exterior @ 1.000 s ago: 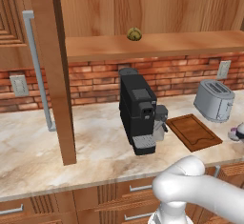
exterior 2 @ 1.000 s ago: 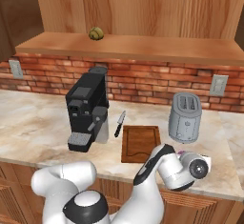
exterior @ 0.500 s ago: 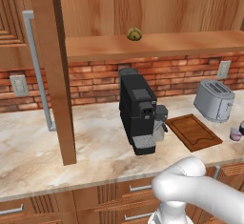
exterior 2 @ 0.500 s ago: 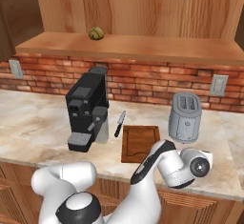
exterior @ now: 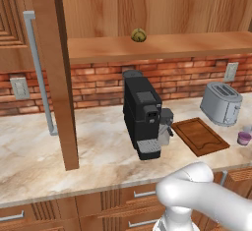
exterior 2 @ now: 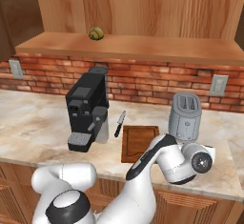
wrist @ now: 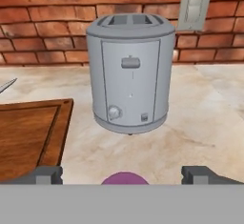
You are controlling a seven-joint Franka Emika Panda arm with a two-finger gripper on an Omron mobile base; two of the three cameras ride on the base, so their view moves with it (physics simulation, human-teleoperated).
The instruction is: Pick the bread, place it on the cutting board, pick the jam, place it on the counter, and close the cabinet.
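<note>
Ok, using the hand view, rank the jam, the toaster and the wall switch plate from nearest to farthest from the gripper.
1. The jam: between the fingertips of the gripper, at the bottom edge.
2. The toaster: straight ahead on the counter.
3. The switch plate: on the brick wall behind the toaster, upper right.

You won't find any readable text, label, brand, number or sign here. The toaster [wrist: 131,73] has a plain grey front with a knob and a lever, no lettering. The coffee machine [exterior: 144,114] is bare black, the jam [exterior: 244,138] carries no legible label, and the wall outlets [wrist: 194,4] are blank.
</note>
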